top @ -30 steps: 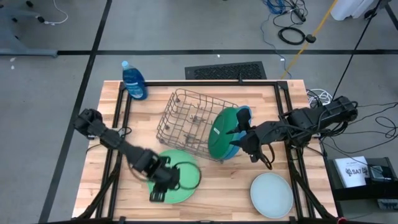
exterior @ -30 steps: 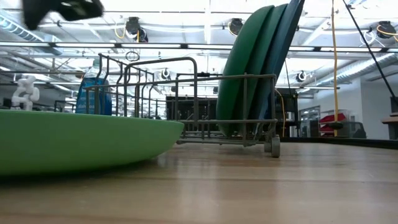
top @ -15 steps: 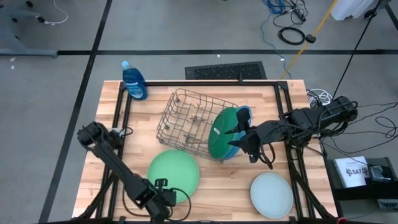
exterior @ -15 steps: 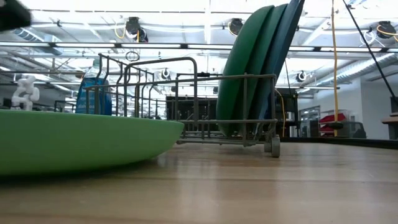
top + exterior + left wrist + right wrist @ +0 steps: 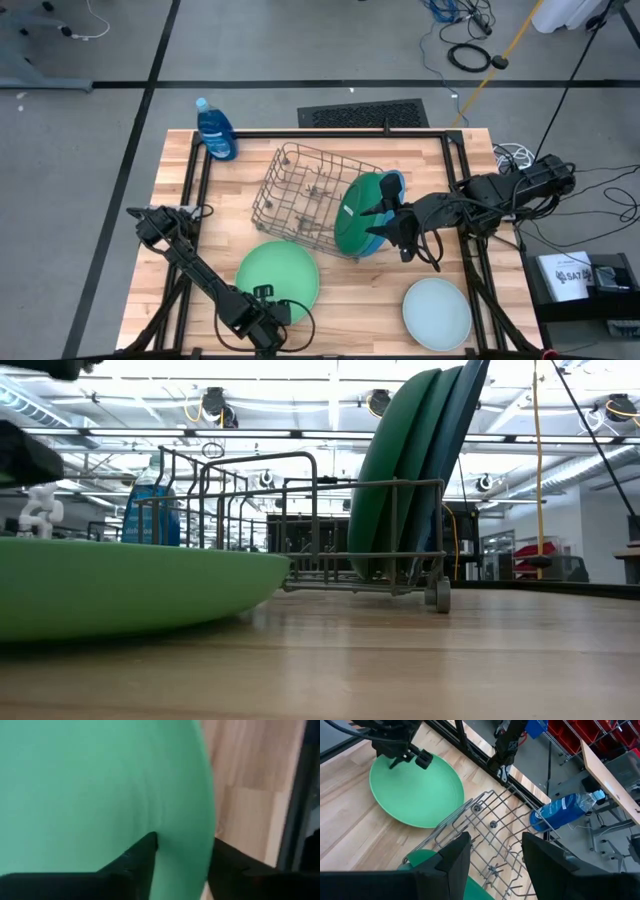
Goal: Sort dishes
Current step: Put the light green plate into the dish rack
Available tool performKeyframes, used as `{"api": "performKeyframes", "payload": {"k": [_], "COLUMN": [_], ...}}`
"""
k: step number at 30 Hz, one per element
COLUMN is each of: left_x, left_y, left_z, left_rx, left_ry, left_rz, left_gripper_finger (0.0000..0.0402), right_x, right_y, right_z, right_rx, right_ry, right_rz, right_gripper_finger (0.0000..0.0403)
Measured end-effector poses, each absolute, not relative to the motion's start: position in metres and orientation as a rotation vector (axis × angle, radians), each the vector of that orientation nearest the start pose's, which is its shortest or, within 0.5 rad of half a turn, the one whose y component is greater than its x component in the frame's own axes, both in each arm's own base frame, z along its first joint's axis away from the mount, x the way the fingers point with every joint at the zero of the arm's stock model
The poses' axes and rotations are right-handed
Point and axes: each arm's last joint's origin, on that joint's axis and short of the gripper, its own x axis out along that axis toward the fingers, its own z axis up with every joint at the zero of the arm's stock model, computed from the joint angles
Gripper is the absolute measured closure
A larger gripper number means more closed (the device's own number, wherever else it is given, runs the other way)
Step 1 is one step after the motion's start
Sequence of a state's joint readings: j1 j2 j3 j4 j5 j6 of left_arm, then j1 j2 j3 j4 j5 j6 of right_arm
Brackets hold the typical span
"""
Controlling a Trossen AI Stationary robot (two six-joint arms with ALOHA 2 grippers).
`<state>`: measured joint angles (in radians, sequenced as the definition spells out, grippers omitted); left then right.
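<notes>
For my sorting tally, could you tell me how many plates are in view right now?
5: a light green plate flat on the table by the left gripper, a pale plate flat near the front right corner, and three standing in the rack. Others may be hidden behind those.

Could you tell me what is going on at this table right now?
The robot is sorting plates. The left gripper is at the near edge of the light green plate lying flat on the wooden table, one finger over the rim and one outside it, not visibly clamped. The right gripper waits by the wire rack, where a dark green plate and bluer ones behind it stand on edge. A pale mint plate lies near the front right corner, and a blue bottle stands at the back left.
</notes>
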<state>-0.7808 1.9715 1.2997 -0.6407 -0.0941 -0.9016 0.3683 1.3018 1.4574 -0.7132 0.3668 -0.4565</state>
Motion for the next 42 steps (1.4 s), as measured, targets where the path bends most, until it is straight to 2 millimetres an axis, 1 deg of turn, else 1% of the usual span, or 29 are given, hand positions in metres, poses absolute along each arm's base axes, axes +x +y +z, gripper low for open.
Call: {"api": "performKeyframes", "payload": {"k": [1, 4, 5, 9, 11, 12, 16, 19, 23, 25, 28, 30, 31, 33, 35, 38, 42], "left_x": [0.270, 0.272, 0.273, 0.277, 0.279, 0.280, 0.278, 0.268, 0.243, 0.227, 0.204, 0.190, 0.185, 0.182, 0.187, 0.198, 0.199], "left_y": [-0.263, -0.264, -0.264, -0.263, -0.264, -0.265, -0.265, -0.260, -0.250, -0.245, -0.234, -0.225, -0.221, -0.217, -0.220, -0.222, -0.211], "left_z": [0.151, 0.160, 0.162, 0.169, 0.178, 0.186, 0.237, 0.281, 0.342, 0.368, 0.406, 0.427, 0.435, 0.440, 0.435, 0.416, 0.403], "left_rx": [-0.193, -0.138, -0.123, -0.103, -0.089, -0.090, -0.096, -0.106, -0.110, -0.050, 0.041, 0.085, 0.101, 0.142, 0.168, 0.224, 0.265], "left_ry": [1.317, 1.296, 1.290, 1.296, 1.289, 1.277, 1.153, 1.030, 0.831, 0.705, 0.457, 0.268, 0.189, 0.065, -0.044, -0.211, -0.523], "left_rz": [-0.016, -0.078, -0.089, -0.107, -0.131, -0.142, -0.228, -0.290, -0.356, -0.371, -0.340, -0.235, -0.168, -0.075, -0.064, -0.126, -0.192], "left_gripper_finger": [0.0278, 0.0368, 0.0381, 0.0394, 0.0396, 0.0397, 0.0401, 0.0401, 0.0401, 0.0401, 0.0401, 0.0401, 0.0401, 0.0402, 0.0402, 0.0402, 0.0402], "right_x": [0.249, 0.249, 0.249, 0.250, 0.250, 0.250, 0.250, 0.250, 0.250, 0.249, 0.248, 0.246, 0.246, 0.243, 0.240, 0.235, 0.228], "right_y": [0.085, 0.085, 0.085, 0.085, 0.085, 0.085, 0.085, 0.085, 0.085, 0.085, 0.084, 0.084, 0.083, 0.083, 0.082, 0.082, 0.080], "right_z": [0.405, 0.405, 0.405, 0.406, 0.406, 0.406, 0.406, 0.406, 0.406, 0.407, 0.408, 0.411, 0.413, 0.420, 0.430, 0.446, 0.467], "right_rx": [-0.646, -0.647, -0.646, -0.644, -0.644, -0.644, -0.643, -0.647, -0.647, -0.647, -0.649, -0.646, -0.637, -0.605, -0.568, -0.512, -0.408], "right_ry": [0.515, 0.515, 0.514, 0.506, 0.506, 0.506, 0.501, 0.501, 0.501, 0.500, 0.493, 0.476, 0.457, 0.403, 0.325, 0.184, -0.007], "right_rz": [0.121, 0.120, 0.119, 0.118, 0.118, 0.118, 0.116, 0.117, 0.117, 0.117, 0.114, 0.108, 0.104, 0.090, 0.076, 0.117, 0.169], "right_gripper_finger": [0.0232, 0.0232, 0.0232, 0.0232, 0.0232, 0.0232, 0.0232, 0.0232, 0.0232, 0.0232, 0.0232, 0.0232, 0.0232, 0.0232, 0.0232, 0.0232, 0.0229]}}
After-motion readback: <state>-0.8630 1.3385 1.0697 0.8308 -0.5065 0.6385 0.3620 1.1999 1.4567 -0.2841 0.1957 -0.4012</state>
